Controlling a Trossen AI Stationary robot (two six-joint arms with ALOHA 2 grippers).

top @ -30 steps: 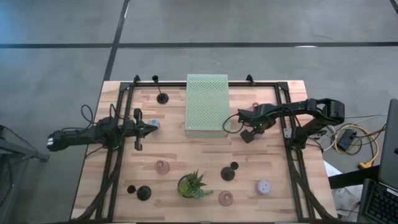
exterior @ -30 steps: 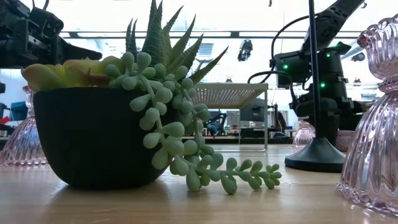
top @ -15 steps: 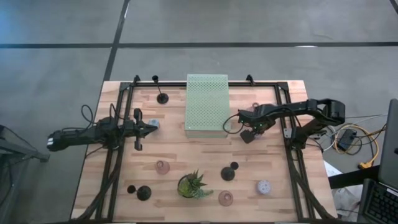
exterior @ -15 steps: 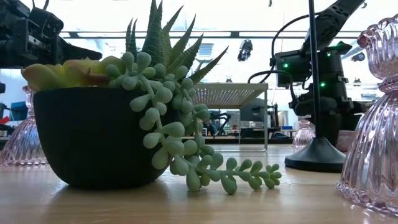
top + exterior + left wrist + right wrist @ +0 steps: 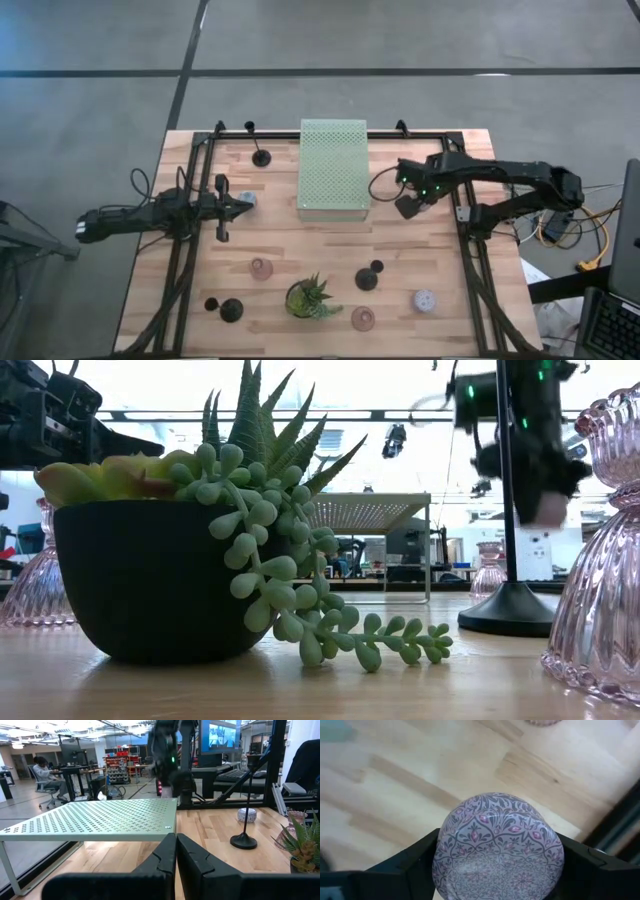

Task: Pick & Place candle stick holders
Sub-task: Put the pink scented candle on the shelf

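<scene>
My right gripper (image 5: 408, 206) hangs above the table, right of the pale green box (image 5: 333, 168), and is shut on a squat lilac-grey patterned holder (image 5: 497, 845). My left gripper (image 5: 236, 203) is shut and empty, its tip well above the table, higher than another lilac-grey holder (image 5: 249, 199). On the table stand black holders (image 5: 261, 157) (image 5: 368, 278) (image 5: 230, 309), pink glass holders (image 5: 261, 268) (image 5: 363, 319) (image 5: 410, 170) and a third lilac-grey one (image 5: 424, 300). My right gripper pinches the lilac-grey holder's round body between its two fingers, one on each opposite side (image 5: 442, 855). The fingers (image 5: 412, 865) point down from above. The holder is lifted clear of the wooden table, its patterned top toward the wrist camera.
A spiky green plant in a dark pot (image 5: 312, 297) stands near the front edge. The black frame rails (image 5: 462, 215) run along both sides of the table. In the low view a black holder's stem (image 5: 505, 510) and a pink holder (image 5: 600, 560) stand close.
My right gripper has gone up from the table, carrying the lilac-grey holder, which now hangs clear of the wood.
</scene>
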